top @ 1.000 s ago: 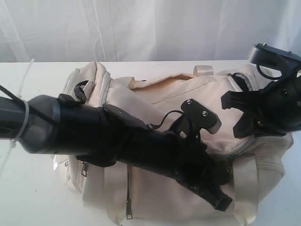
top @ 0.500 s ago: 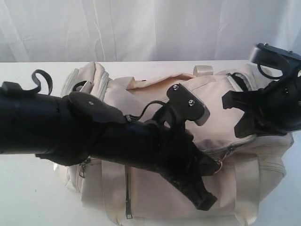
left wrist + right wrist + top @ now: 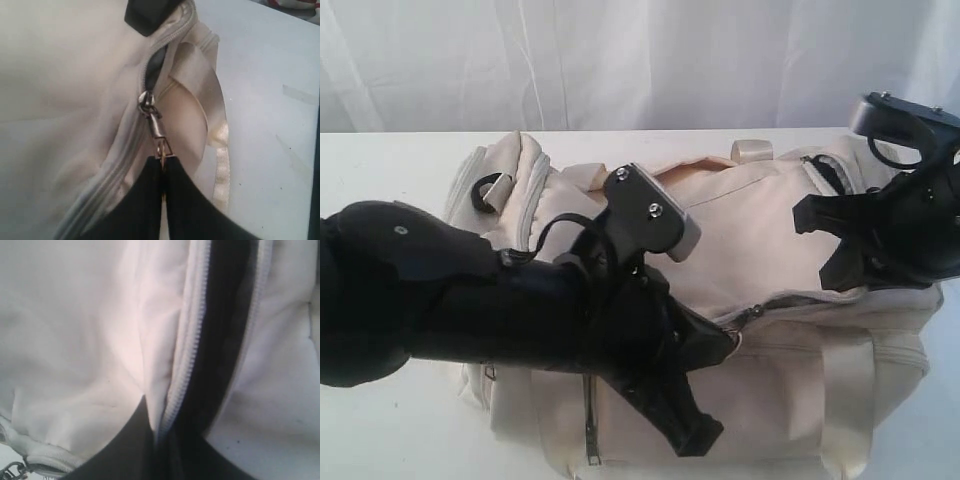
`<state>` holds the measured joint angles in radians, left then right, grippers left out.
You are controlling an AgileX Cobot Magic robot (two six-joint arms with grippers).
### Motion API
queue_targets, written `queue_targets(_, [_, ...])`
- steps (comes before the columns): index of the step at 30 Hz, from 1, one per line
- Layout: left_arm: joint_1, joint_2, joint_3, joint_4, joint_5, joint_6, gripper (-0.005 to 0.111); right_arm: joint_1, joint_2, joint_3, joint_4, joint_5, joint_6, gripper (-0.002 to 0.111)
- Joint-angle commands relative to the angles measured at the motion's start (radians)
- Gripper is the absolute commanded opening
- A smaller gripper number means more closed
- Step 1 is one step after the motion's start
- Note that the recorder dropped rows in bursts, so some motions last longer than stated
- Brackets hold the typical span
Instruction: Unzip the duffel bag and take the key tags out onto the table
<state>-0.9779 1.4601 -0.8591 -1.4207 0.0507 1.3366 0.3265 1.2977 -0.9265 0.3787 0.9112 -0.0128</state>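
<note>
The cream duffel bag (image 3: pixel 760 220) lies on the white table (image 3: pixel 380 420). My left gripper (image 3: pixel 732 338) reaches across its front and is shut on the metal zipper pull (image 3: pixel 159 131), just below the slider (image 3: pixel 146 102). Past the slider the zip gapes a little over dark lining (image 3: pixel 154 72). At the bag's right end, my right gripper (image 3: pixel 820 250) is shut on the fabric edge (image 3: pixel 157 390) beside the open zip (image 3: pixel 220 315). The key tags are hidden.
A webbing handle (image 3: pixel 220 145) loops off the bag onto the table (image 3: pixel 270 100). A front pocket zip (image 3: pixel 588 420) runs down the near side. A white curtain (image 3: pixel 620 60) hangs behind. My left arm (image 3: pixel 440 300) covers the bag's left front.
My left arm has swung left along the bag, drawing the zipper pull with it, and the open stretch of zip is longer. The right gripper has stayed put.
</note>
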Motion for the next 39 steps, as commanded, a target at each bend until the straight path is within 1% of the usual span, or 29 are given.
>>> queue_targets(1, [-0.001,-0.052,0.054,-0.012,-0.009,-0.026,0.0,0.001,-0.008,-0.005,-0.012,0.014,-0.009,0.003])
queue_targets(14, [-0.001,-0.209,0.178,-0.012,-0.016,-0.051,0.0,0.001,-0.008,-0.005,-0.012,0.014,-0.009,0.003])
queue_targets(18, [-0.001,-0.256,0.216,-0.012,-0.051,-0.051,0.0,0.001,-0.008,-0.005,-0.014,0.014,-0.009,0.003])
queue_targets(27, [-0.001,-0.371,0.271,-0.012,-0.071,-0.055,0.0,0.001,-0.008,-0.005,-0.016,0.014,-0.009,0.003])
queue_targets(29, [-0.001,-0.392,0.29,-0.012,-0.095,-0.055,0.0,0.001,-0.008,-0.003,-0.016,0.014,-0.009,0.003])
queue_targets(32, [-0.001,-0.432,0.32,-0.021,-0.186,-0.055,0.0,0.001,-0.008,-0.003,-0.016,0.014,-0.013,0.003])
queue_targets(35, [-0.001,-0.472,0.341,-0.091,-0.255,-0.037,0.0,0.001,-0.008,-0.003,-0.016,0.012,-0.018,0.003])
queue_targets(39, [-0.001,-0.518,0.359,-0.197,-0.299,0.065,0.0,0.001,-0.008,-0.003,-0.016,0.01,-0.018,0.003])
